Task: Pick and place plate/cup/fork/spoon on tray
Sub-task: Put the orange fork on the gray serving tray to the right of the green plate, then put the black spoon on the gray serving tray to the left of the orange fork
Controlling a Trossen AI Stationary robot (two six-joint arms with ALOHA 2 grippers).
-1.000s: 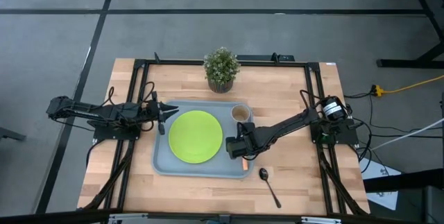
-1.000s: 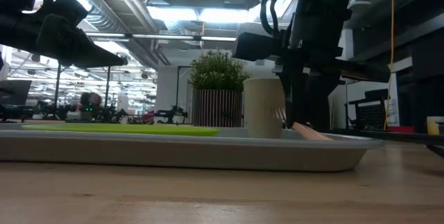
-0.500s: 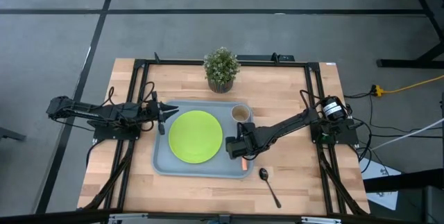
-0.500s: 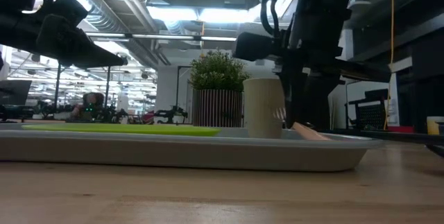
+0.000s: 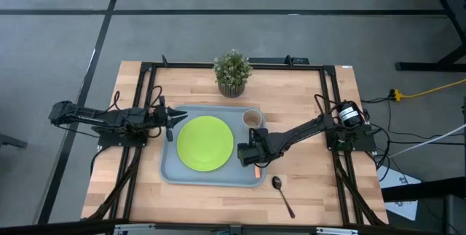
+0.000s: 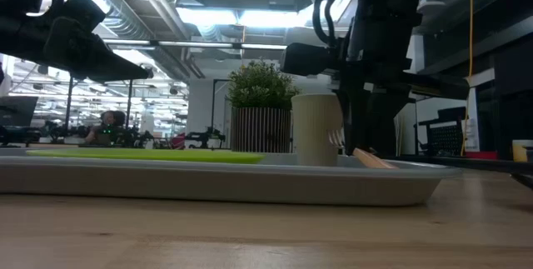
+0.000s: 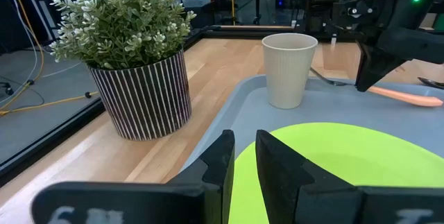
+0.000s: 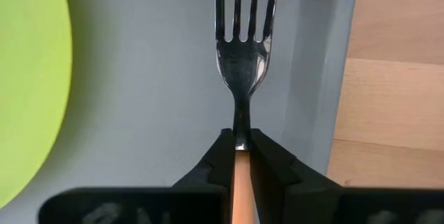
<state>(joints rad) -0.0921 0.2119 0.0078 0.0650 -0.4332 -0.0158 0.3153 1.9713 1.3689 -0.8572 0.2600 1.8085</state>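
The right gripper (image 5: 254, 164) is pinched on the orange handle of the fork (image 8: 241, 57), just where the handle meets the silver neck, and it hangs over the tray (image 5: 170, 171) near the tray's right edge; nothing here has shifted from the earlier frames, where the arm, the fork and the dishes sit in the same places. The fork's tines point along the tray floor beside the right rim, with the orange handle end sloping up from the tray in the low view. The plate (image 5: 205, 143) lies flat in the middle of the tray, and the cup (image 5: 252, 119) stands upright in the tray's far right corner. The spoon (image 5: 282, 193) lies on the tabletop (image 5: 313, 198) off the tray's near right corner. The left gripper (image 5: 171, 121), fingers slightly apart, waits at the tray's left edge, unchanged. A potted plant (image 5: 232, 71) stands beyond the tray's far edge.
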